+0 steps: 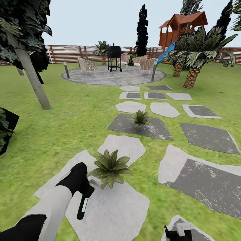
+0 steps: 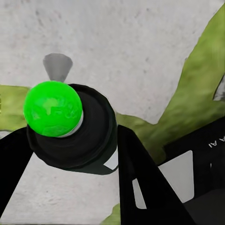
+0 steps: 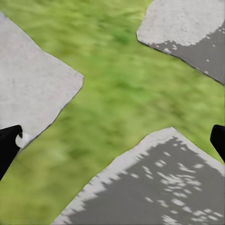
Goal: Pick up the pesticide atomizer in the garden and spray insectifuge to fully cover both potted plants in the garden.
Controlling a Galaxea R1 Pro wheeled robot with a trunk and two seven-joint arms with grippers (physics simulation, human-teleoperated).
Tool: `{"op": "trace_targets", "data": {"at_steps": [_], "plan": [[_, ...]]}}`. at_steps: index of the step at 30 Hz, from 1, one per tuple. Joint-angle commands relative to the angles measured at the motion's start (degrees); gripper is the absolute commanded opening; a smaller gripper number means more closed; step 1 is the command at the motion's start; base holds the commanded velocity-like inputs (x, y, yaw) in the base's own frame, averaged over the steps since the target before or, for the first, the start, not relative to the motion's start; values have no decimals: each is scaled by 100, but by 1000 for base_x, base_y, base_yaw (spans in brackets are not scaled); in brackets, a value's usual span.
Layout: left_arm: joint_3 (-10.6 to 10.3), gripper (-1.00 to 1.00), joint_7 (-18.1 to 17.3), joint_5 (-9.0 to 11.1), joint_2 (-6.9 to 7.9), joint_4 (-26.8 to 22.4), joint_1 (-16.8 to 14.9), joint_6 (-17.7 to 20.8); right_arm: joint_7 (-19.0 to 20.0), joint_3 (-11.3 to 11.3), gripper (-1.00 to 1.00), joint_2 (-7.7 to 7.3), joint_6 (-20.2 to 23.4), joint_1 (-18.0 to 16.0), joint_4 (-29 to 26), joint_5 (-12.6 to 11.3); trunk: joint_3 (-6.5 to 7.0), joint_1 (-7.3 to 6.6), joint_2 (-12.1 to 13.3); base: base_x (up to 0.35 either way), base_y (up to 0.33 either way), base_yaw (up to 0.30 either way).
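Gripping the pesticide atomizer, the left gripper hangs beside the nearer potted plant; right gripper spread wide, empty.

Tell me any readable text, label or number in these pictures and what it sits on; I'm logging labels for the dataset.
"A" plus a second, cut-off character: white marks on the dark robot body panel in the left wrist view, too partial to read as a word.
White label strip on the pesticide atomizer held in the left pincer: too small to read.
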Motion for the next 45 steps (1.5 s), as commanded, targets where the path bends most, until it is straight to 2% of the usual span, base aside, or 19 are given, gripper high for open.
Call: {"op": "trace_targets", "data": {"at_steps": [1,9,25,32,40,45], "plan": [[40,-100,-50,-60,-9,-5,-3,25,-8,53,100,-1,-16,-1,0,-57,-5,-1,-2,0,0,277],[41,-100,-44,-60,-9,-5,-3,21,-8,53,100,-1,-24,-1,0,-57,-5,-1,-2,0,0,260],[31,-100,-41,-60,-17,-5,-3,16,-26,53,100,-15,-24,-1,0,-57,-5,-1,-2,0,-239,13],[30,-100,-42,-60,-17,-13,-3,16,-17,53,100,-1,-24,-1,0,-57,-5,-1,-2,51,-256,255],[49,-100,-48,-55,-21,-14,-3,16,-13,53,100,-1,-24,-1,0,-56,-5,-1,-2,4,-20,277],[32,-100,-106,-51,-75,-5,-4,3,-9,55,100,-1,-24,-1,0,-55,-5,-1,-2,0,0,277]]}}
